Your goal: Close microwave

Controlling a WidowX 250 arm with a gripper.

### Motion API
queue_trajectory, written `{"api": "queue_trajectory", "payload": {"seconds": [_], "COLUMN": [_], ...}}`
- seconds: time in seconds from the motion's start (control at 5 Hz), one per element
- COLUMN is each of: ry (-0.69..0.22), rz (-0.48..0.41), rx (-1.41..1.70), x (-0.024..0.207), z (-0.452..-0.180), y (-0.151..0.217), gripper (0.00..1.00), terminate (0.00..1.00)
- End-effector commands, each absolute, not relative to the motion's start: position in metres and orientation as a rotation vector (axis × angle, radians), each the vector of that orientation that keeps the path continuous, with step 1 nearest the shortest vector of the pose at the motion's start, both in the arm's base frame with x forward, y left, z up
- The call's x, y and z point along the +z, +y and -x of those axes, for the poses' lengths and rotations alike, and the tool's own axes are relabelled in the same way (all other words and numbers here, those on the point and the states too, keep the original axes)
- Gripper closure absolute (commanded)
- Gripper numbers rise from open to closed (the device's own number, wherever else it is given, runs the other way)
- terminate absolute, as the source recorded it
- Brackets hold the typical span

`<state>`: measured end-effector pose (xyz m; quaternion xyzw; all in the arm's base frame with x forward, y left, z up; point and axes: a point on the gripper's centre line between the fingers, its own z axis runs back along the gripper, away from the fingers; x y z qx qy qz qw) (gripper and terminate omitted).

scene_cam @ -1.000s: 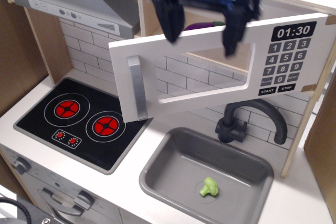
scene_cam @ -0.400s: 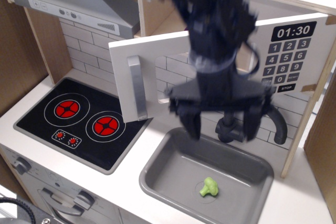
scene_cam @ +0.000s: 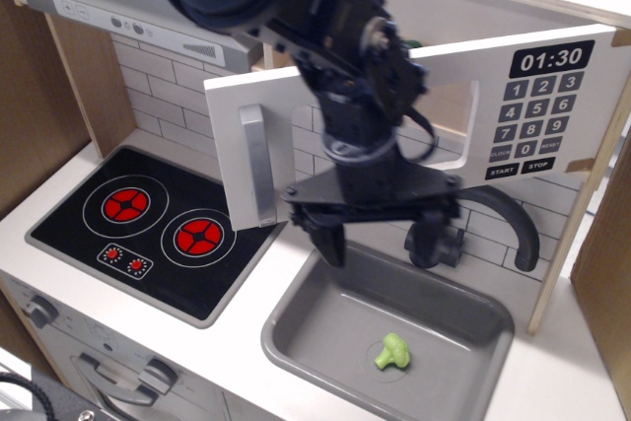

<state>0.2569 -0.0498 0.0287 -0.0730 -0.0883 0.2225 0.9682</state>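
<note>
The microwave is a pale wooden box at the upper right. Its wide white door stands swung open toward me, with a grey bar handle on its left end and a black keypad reading 01:30 on its right end. My arm hides part of the door's window. My gripper is open and empty. It hangs in front of the door, just below the door's lower edge and above the sink, with its fingers pointing down.
A grey sink holds a green toy broccoli. A black faucet stands behind the sink. A black two-burner stove lies at the left. A grey slanted range hood hangs at the upper left.
My arm came down from above the door to in front of it, then shifted a little left. The gripper stays open. The door has not moved.
</note>
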Motion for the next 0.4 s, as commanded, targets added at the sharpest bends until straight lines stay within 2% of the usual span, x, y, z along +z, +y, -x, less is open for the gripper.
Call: {"api": "queue_trajectory", "payload": {"seconds": [0.0,0.2], "ry": [-0.311,-0.359], "rz": [0.115,0.112], "rx": [0.346,0.336], "x": [0.051,0.058], "z": [-0.286,-0.301], "y": [-0.016,-0.006], "gripper": [0.0,0.0], "terminate": [0.0,0.0]}}
